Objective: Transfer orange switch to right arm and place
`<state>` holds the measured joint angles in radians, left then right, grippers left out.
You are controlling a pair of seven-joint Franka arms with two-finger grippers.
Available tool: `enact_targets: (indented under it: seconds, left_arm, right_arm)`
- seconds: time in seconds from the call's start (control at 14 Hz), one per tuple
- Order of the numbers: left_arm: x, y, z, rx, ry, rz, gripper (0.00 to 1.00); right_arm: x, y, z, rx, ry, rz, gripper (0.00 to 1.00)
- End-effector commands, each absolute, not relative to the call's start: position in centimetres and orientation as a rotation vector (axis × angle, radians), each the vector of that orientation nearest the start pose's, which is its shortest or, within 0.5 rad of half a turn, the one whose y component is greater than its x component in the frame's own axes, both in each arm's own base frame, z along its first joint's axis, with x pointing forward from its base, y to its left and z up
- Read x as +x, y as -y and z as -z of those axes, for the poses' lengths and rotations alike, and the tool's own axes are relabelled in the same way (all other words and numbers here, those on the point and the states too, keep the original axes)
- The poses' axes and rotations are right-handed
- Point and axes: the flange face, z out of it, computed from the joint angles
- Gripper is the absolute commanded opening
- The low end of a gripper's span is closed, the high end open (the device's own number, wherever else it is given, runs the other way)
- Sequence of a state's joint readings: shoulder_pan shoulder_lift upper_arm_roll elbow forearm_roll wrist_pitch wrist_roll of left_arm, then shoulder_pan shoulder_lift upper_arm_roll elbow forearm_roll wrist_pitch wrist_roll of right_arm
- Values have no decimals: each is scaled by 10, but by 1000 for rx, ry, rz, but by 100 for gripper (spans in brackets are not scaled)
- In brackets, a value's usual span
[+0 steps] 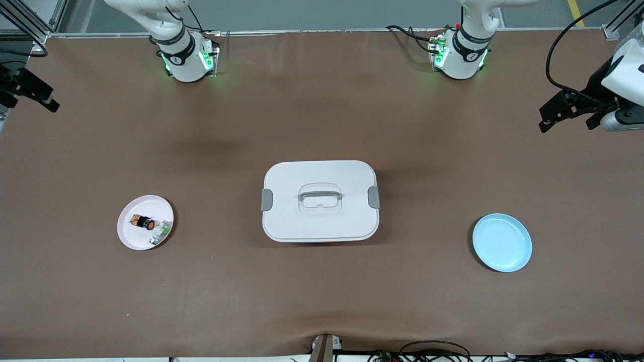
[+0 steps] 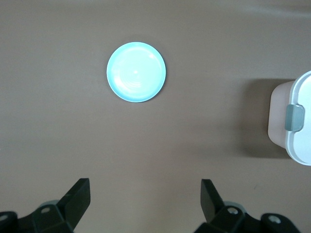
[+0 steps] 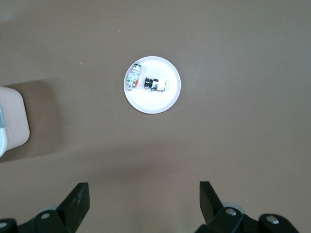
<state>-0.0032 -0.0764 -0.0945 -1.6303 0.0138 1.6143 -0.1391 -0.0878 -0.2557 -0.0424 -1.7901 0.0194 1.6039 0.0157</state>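
1. The right gripper [image 1: 30,93] is cut off at the frame edge in the front view, high over the right arm's end of the table. Its own wrist view shows the two fingers [image 3: 77,201], spread wide with nothing between them.
2. The left gripper [image 1: 568,108] hangs over the left arm's end of the table; its fingers [image 2: 77,196] are likewise wide apart and empty.
3. The orange switch [image 1: 143,221] lies on the pink plate [image 1: 132,236], well below the right gripper. It is too small for its markings to be made out.
4. A white-and-green component [image 1: 161,232] lies just beside the switch on the same plate.
5. The blue plate [image 1: 502,242] sits below the left gripper.
6. The white lidded box [image 1: 320,200] rests between the plates, only partly seen in both wrist views.
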Motion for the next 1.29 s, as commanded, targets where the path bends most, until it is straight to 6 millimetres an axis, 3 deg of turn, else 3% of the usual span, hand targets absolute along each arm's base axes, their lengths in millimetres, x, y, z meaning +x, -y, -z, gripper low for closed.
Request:
enact_targets:
  seconds: [0.0,0.43,0.57,0.93,1.21]
  left_arm:
    - [534,52,-645,-3108,64,101,100]
    - [534,52,-649,-3110,67,116,100]
    - [534,51,-649,-3110,64,115,100]
    - [535,46,-654,-3110,79,132,100]
    - [535,44,-656,-3081,65,138,100]
  right_arm:
    - [480,59,-653,-3109,-235,57,100]
    - [477,38,-654,-3121,-168,-14,100]
    - [484,41,-647,-3122,-173,-31,100]
    - [490,53,-654,-3124,-87,-8,100]
    - [493,64,-647,-3111,-143,-30,100]
